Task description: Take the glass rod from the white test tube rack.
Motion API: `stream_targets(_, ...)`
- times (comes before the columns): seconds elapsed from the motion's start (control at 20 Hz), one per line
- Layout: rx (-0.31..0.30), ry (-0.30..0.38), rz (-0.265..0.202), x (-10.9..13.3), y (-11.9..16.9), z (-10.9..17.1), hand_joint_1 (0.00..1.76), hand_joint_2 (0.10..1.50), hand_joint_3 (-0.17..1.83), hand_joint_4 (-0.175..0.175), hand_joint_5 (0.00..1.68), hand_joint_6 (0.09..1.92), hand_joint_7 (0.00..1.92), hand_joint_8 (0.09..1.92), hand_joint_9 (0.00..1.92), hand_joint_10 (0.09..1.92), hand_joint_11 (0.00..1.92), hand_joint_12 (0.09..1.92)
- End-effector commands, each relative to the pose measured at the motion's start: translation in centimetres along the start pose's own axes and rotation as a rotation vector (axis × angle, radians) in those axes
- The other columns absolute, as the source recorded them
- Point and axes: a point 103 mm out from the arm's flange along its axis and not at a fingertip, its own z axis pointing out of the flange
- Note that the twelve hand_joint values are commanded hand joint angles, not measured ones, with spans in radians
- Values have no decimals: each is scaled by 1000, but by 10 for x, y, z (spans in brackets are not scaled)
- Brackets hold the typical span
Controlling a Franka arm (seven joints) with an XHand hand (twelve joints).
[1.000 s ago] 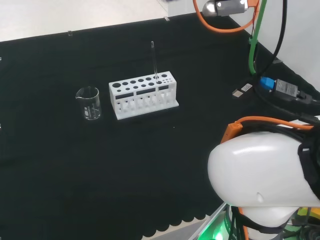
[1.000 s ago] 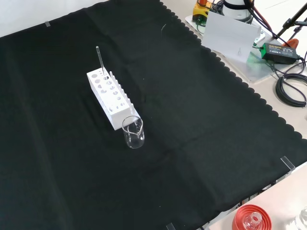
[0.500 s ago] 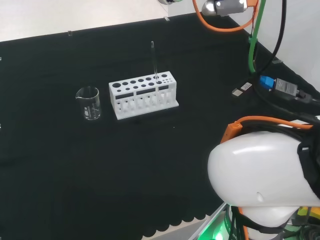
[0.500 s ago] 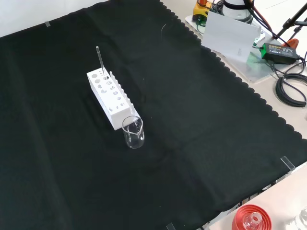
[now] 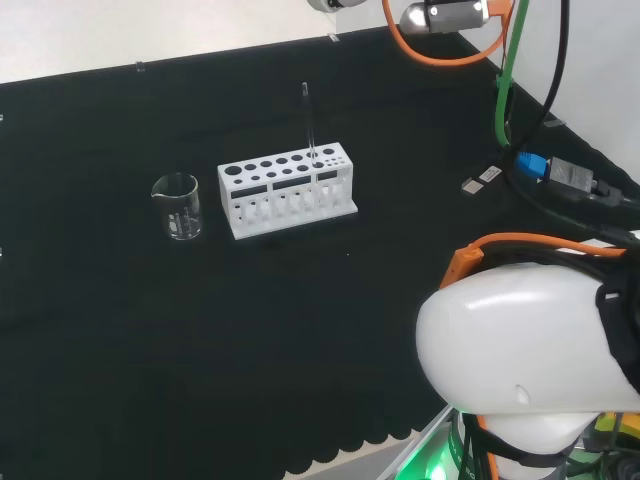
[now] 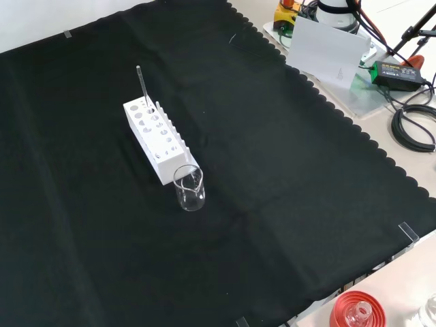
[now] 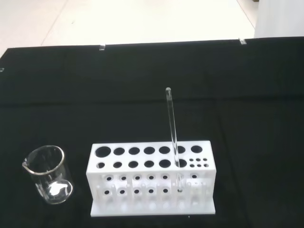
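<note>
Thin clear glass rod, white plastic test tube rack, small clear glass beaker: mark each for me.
Glass rod [image 7: 172, 128], wrist view, mid shaft.
Test tube rack [image 5: 285, 205], head view, front wall.
Beaker [image 6: 190, 191], front view, side wall.

White test tube rack [image 7: 151, 183], clear glass rod [image 7: 173, 135], black cloth [image 6: 286, 177].

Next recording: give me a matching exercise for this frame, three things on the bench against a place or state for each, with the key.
Things:
1. glass rod
2. beaker
3. white test tube rack

Places or states:
A. stands on the black cloth beside the rack's end farthest from the rod, nothing visible inside
B. stands upright in a hole near one end of the rack
C. holds a single item

Pairs: 1-B, 2-A, 3-C
</note>
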Motion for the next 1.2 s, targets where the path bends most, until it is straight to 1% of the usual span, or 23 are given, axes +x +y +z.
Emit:
stream_targets(0.05, 20, 23, -40, 1, 37, 5, 529, 836, 383, -91, 250, 87, 222, 872, 462, 932, 434, 1402)
stream_targets(0.25, 21, 25, -46, -1, 55, 3, 537, 841, 382, -93, 282, 87, 282, 877, 515, 915, 469, 1389)
stream_targets(0.35, 10, 23, -44, -2, 57, 3, 537, 843, 382, -92, 288, 87, 293, 879, 524, 914, 479, 1389)
stream_targets(0.45, 29, 31, -45, -3, 63, 4, 537, 844, 381, -91, 294, 87, 299, 880, 531, 914, 487, 1389)
stream_targets(0.6, 58, 35, -55, -6, 85, 9, 538, 846, 381, -89, 304, 87, 308, 882, 541, 915, 496, 1387)
stream_targets(0.8, 60, 24, -64, -5, 102, 18, 539, 848, 381, -84, 323, 93, 325, 886, 549, 914, 510, 1386)
stream_targets(1.05, 81, 17, -71, -1, 120, 27, 545, 852, 381, -75, 351, 109, 353, 893, 556, 913, 518, 1383)
stream_targets(1.2, 83, 32, -79, 1, 129, 32, 553, 855, 382, -73, 370, 120, 370, 896, 563, 913, 521, 1382)
